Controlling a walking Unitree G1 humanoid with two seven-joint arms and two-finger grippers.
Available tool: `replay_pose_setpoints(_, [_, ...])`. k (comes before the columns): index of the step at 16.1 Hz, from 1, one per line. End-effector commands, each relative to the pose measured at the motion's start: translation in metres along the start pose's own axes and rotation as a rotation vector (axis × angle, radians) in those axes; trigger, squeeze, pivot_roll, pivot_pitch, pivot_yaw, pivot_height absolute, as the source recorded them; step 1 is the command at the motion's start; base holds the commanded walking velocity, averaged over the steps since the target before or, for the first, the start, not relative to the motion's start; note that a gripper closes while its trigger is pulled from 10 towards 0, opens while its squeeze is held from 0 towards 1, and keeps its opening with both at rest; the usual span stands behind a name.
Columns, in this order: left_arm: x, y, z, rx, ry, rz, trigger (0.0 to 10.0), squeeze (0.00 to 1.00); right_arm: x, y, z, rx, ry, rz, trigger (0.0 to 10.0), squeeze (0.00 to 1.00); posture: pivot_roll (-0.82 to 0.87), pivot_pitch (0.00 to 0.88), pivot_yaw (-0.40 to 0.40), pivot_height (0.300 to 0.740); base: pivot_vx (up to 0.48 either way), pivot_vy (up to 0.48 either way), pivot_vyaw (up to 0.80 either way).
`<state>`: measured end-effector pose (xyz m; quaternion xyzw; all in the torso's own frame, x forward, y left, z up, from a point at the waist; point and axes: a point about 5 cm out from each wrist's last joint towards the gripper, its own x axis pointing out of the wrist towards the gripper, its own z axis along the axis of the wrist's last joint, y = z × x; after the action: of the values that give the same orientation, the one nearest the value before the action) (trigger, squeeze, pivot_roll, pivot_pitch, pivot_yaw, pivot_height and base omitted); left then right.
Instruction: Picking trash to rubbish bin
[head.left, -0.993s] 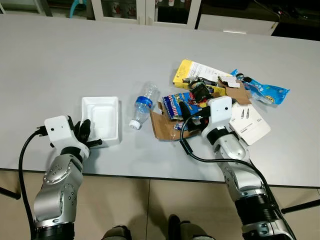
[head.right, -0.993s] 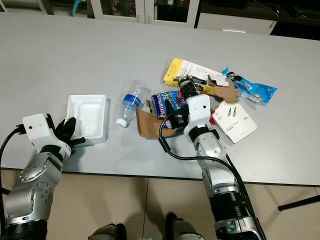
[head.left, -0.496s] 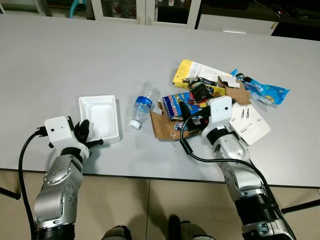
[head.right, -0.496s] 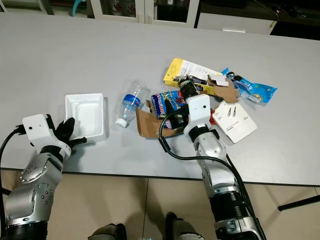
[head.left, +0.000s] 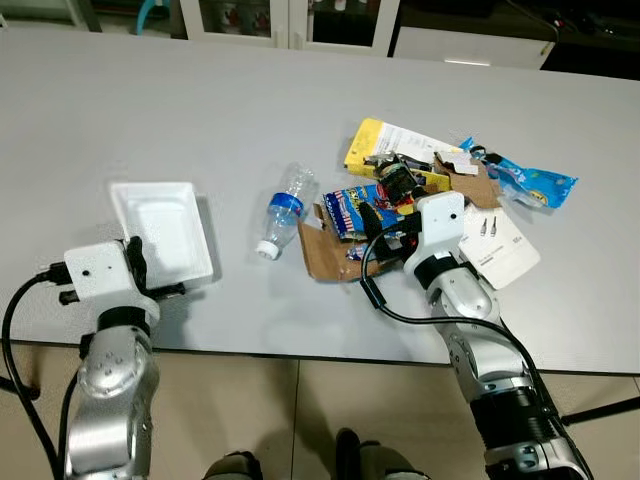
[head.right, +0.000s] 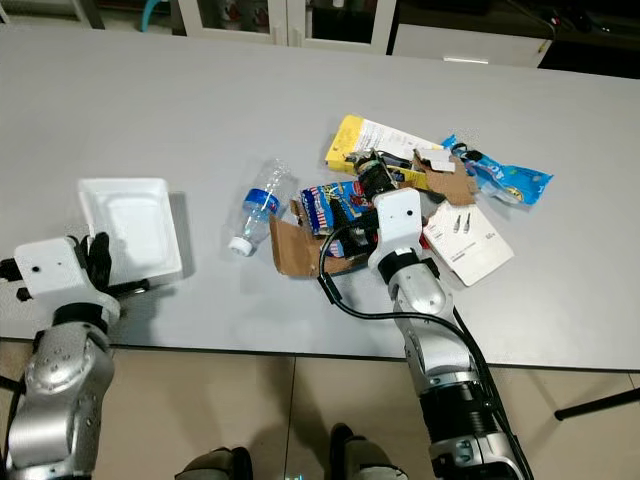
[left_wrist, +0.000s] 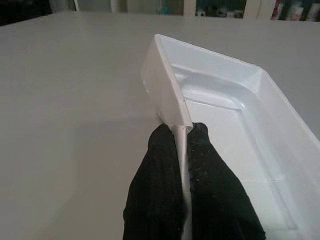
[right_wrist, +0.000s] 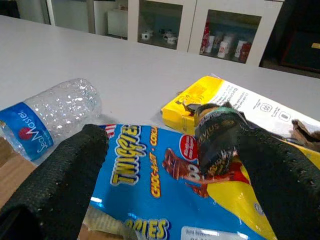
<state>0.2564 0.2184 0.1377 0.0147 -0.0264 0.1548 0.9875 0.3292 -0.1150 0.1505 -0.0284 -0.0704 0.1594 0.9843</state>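
Grey table (head.left: 200, 110) runs the full width of the head views, with glass-fronted cabinets behind it. Landmark for all positions: the plastic bottle (head.left: 285, 208), lying on its side mid-table, cap end toward the robot.

Left of the bottle, near the table's front edge: white foam tray (head.left: 160, 230). Left gripper (left_wrist: 182, 150) has its 2 fingers pinched narrow on the tray's left side wall, 1 finger inside and 1 outside. Tray's long axis runs away from the fingers, and it is held by a long side, near the front corner. Whether it is lifted off the table, cannot tell.

Right of the bottle: trash pile — torn cardboard (head.left: 322, 252) closest, then blue snack wrapper (right_wrist: 165, 180), dark crumpled can (right_wrist: 216, 135) on top of it, yellow packet (head.left: 385, 145) behind, white card (head.left: 500, 245) and blue bag (head.left: 530, 182) farthest right.

Right gripper (right_wrist: 175, 180) hovers over the wrapper, fingers spread wide, 1 on each side of the dark can; nothing gripped.

Judgement: tray grasp is done and the tray serves as the bin. Thin wall, side-held, so it may flex or slip.
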Motion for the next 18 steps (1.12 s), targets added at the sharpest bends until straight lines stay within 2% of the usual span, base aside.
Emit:
replay_pose_setpoints(1, [-0.005, -0.004, -0.002, 0.007, 0.0, 0.005, 10.0, 0.0, 0.003, -0.006, 0.003, -0.004, -0.007, -0.009, 10.0, 0.0, -0.02, 0.161, -0.047, 0.74, 0.0, 0.0, 0.0])
replay_pose_setpoints(5, [-0.015, -0.009, -0.001, 0.039, -0.027, 0.001, 10.0, 0.0, 0.014, -0.005, -0.001, 0.051, 0.049, 0.048, 10.0, 0.0, -0.01, 0.161, -0.047, 0.74, 0.0, 0.0, 0.0])
replay_pose_setpoints(6, [-0.02, -0.007, -0.004, 0.055, -0.02, 0.005, 10.0, 0.0, 0.018, -0.002, -0.005, 0.068, 0.095, 0.084, 10.0, 0.0, -0.01, 0.161, -0.047, 0.74, 0.0, 0.0, 0.0])
replay_pose_setpoints(8, [-0.027, -0.005, -0.007, 0.062, -0.011, 0.0, 10.0, 0.0, 0.023, 0.001, -0.007, 0.089, 0.122, 0.114, 10.0, 0.0, -0.01, 0.161, -0.047, 0.74, 0.0, 0.0, 0.0])
replay_pose_setpoints(11, [-0.036, -0.009, -0.008, 0.079, -0.008, -0.032, 10.0, 0.0, 0.029, 0.004, -0.006, 0.04, 0.125, 0.132, 10.0, 0.0, 0.02, 0.168, -0.049, 0.74, 0.0, 0.0, 0.0])
replay_pose_setpoints(13, [-0.037, -0.01, -0.01, 0.067, 0.005, -0.029, 10.0, 0.0, 0.033, 0.004, -0.005, 0.056, 0.125, 0.14, 10.0, 0.0, 0.02, 0.168, -0.049, 0.74, 0.0, 0.0, 0.0])
replay_pose_setpoints(16, [-0.036, -0.015, -0.01, 0.053, 0.007, -0.047, 10.0, 0.0, 0.027, 0.013, -0.024, 0.03, 0.25, 0.23, 10.0, 0.0, 0.03, 0.17, -0.047, 0.74, 0.0, 0.0, 0.0])
replay_pose_setpoints(18, [-0.036, -0.016, -0.009, 0.053, 0.006, -0.047, 10.0, 0.0, 0.023, 0.016, -0.032, -0.004, 0.278, 0.261, 10.0, 0.0, 0.03, 0.173, -0.047, 0.74, 0.0, 0.0, 0.0])
